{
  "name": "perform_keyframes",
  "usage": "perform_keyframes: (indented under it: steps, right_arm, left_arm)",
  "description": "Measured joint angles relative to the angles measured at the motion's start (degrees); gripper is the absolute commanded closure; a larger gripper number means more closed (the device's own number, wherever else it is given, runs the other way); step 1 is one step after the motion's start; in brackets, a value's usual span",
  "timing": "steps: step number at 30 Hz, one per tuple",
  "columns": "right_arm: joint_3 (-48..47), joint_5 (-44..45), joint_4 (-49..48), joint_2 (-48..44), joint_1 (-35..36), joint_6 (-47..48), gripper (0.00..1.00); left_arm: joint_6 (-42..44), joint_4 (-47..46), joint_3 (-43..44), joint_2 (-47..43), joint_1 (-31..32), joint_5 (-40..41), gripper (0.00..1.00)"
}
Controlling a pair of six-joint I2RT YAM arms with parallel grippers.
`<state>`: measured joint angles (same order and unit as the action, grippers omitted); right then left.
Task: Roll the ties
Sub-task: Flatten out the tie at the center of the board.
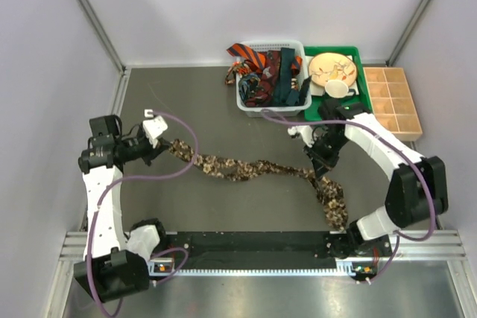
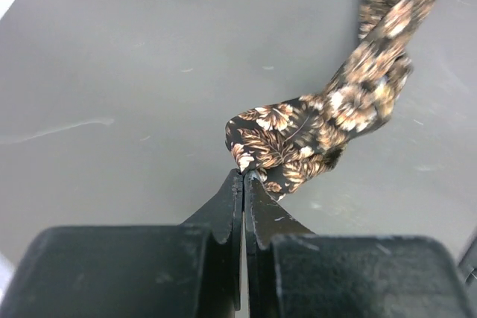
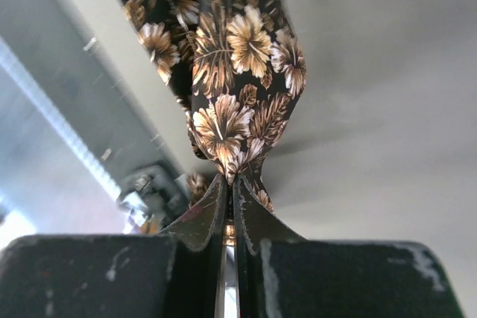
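A brown-black floral tie (image 1: 238,169) stretches in a twisted line across the dark table, held at two places. My left gripper (image 1: 165,148) is shut on its narrow left end; in the left wrist view the fabric (image 2: 298,135) bunches right at the closed tips (image 2: 244,176). My right gripper (image 1: 322,163) is shut on the tie farther right; its wrist view shows the cloth (image 3: 238,72) pinched at the tips (image 3: 229,180). Past that grip the wide end (image 1: 335,206) trails toward the near edge. Other ties (image 1: 261,65), orange-black striped, dark red and dark teal, are piled in the white basket (image 1: 250,107).
A green tray (image 1: 358,53) behind the right arm holds a plate (image 1: 332,68) and a white cup (image 1: 337,88). A wooden compartment box (image 1: 393,102) stands at its right. White walls close in the table at the back and sides.
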<state>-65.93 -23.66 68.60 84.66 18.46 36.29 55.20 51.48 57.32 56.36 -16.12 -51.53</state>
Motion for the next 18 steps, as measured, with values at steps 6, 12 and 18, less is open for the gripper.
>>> perform_keyframes:
  steps: [6,12,18]
  right_arm:
    - [-0.3,-3.9,5.3,12.4,0.1,7.9,1.0]
    - [-6.3,-2.1,0.2,24.6,-0.7,5.8,0.62]
    - [-8.2,0.2,-3.3,23.2,-0.7,0.4,0.14]
  left_arm:
    - [6.0,1.3,-6.8,-1.3,0.0,-3.0,1.0]
    - [8.2,-7.3,-8.9,8.5,0.0,0.2,0.71]
    - [27.4,5.4,-10.5,5.0,0.0,-1.2,0.2]
